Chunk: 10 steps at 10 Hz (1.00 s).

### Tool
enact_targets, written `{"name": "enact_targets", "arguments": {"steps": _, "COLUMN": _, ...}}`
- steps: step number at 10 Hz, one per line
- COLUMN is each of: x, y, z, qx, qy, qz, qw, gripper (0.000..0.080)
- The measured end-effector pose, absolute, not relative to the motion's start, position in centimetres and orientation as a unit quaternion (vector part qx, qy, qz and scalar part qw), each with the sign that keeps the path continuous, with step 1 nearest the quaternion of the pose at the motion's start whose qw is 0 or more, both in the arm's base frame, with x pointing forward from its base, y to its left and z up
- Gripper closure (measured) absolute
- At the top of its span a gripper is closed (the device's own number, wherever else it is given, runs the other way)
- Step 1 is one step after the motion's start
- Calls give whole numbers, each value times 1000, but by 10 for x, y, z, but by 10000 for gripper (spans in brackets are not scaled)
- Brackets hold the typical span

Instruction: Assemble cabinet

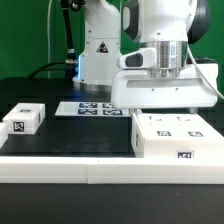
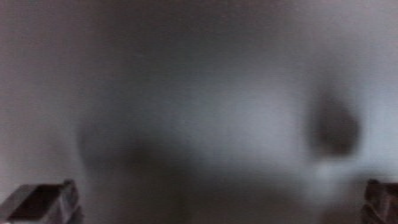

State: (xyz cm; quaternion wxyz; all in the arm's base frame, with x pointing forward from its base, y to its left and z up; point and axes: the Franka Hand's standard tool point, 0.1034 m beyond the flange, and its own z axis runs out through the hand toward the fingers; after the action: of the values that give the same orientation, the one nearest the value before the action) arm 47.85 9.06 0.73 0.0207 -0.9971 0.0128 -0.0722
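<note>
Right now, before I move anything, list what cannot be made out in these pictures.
Wrist view: everything beneath the gripper is a grey blur, too close to focus.
Exterior view: the fingers are hidden behind the cabinet box, so contact with it cannot be told.
Exterior view: the marker board is partly covered by the white wrist housing; its tags are too small to read.

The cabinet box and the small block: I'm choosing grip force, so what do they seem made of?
Cabinet box: probably matte white plastic; flat even faces, crisp edges, no grain. Small block: looks the same, though painted wood can't be excluded.
</note>
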Motion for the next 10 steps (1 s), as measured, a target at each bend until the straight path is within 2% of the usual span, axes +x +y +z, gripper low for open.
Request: {"name": "enact_targets", "arguments": {"steps": 10, "x": 501, "y": 90, "z": 6, "qx": -995, "qy": -17, "qz": -96, "qw": 20, "gripper": 2}}
